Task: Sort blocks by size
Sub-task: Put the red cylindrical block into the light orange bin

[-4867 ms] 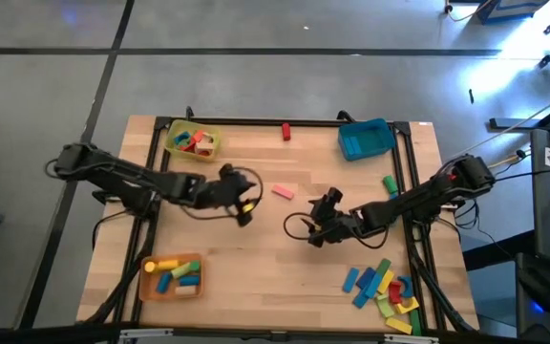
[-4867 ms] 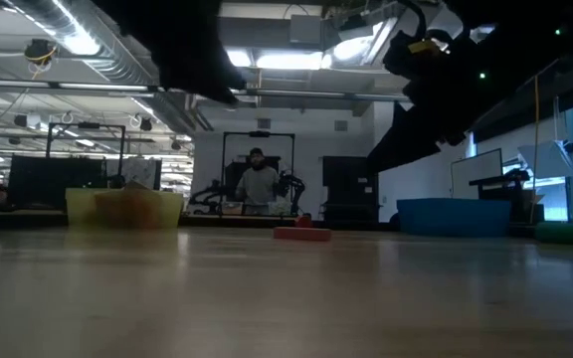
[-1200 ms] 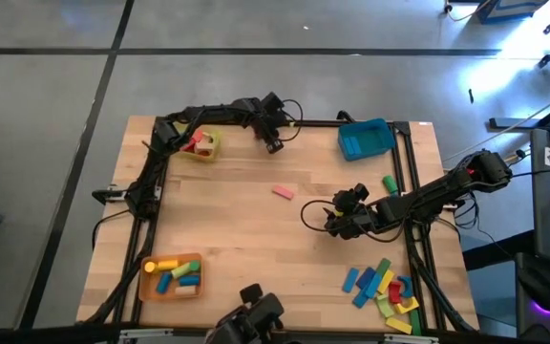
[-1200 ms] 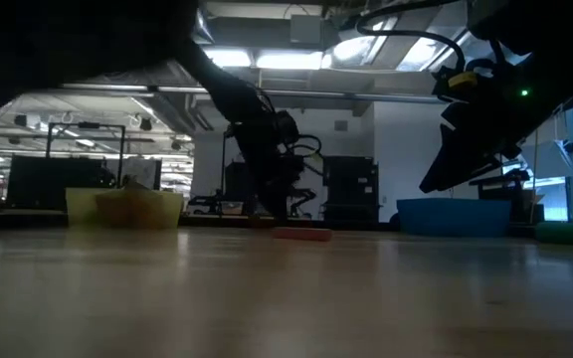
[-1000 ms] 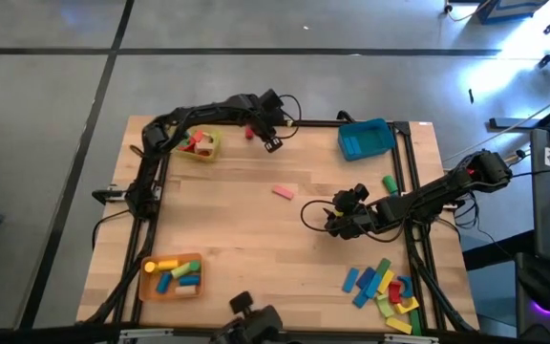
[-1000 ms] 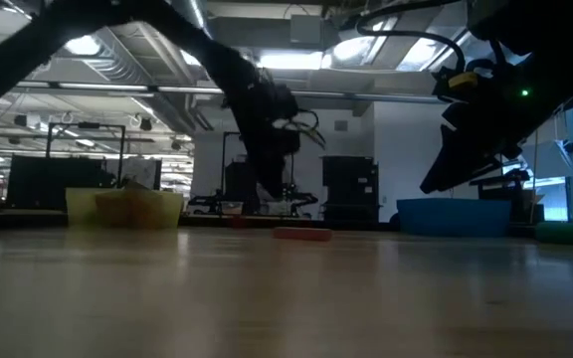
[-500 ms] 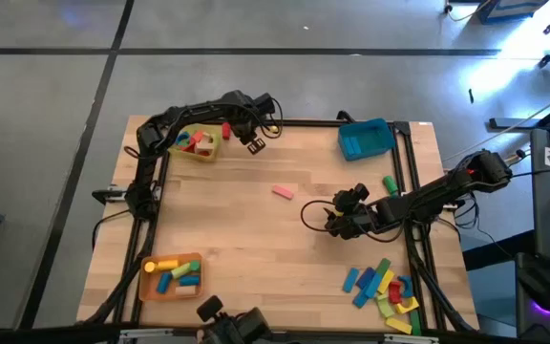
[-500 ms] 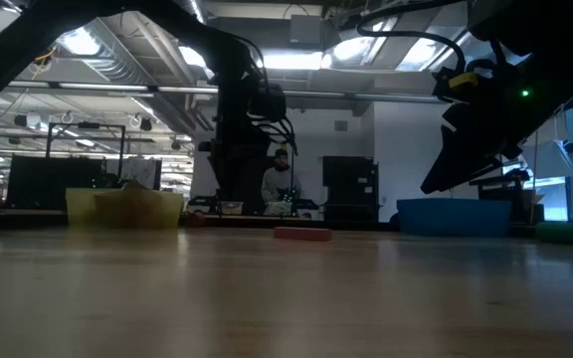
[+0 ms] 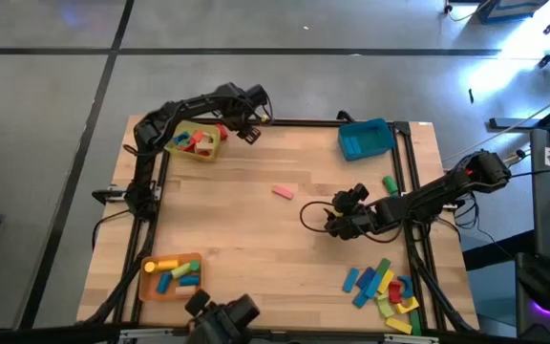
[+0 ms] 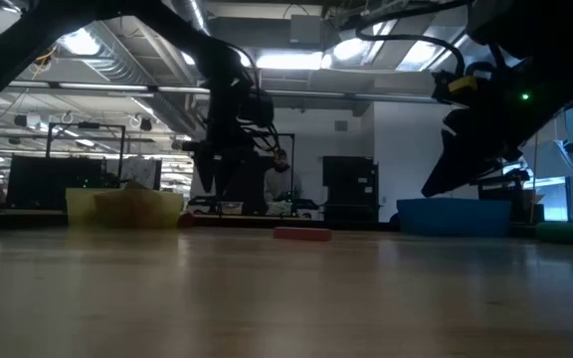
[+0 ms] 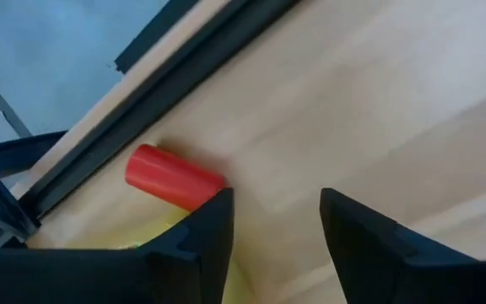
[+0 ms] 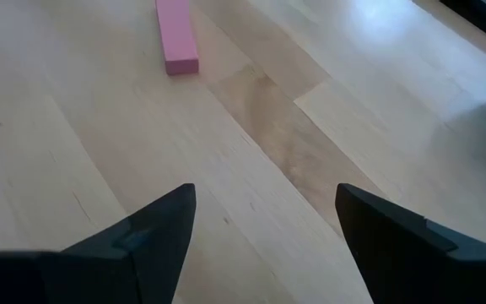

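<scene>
High view, left to right: my left gripper [image 9: 245, 129] is hovering at the far edge beside the yellow tray [image 9: 179, 150], fingers parted and empty. A red cylinder [image 11: 174, 176] is lying just ahead of them, outside that tray, visible clearly in the left wrist view too. My right gripper [image 9: 337, 224] is waiting mid-table, wide open, with the pink block [image 12: 176, 35] lying ahead of it. I judge a release should come squarely over the tray, not its rim.
</scene>
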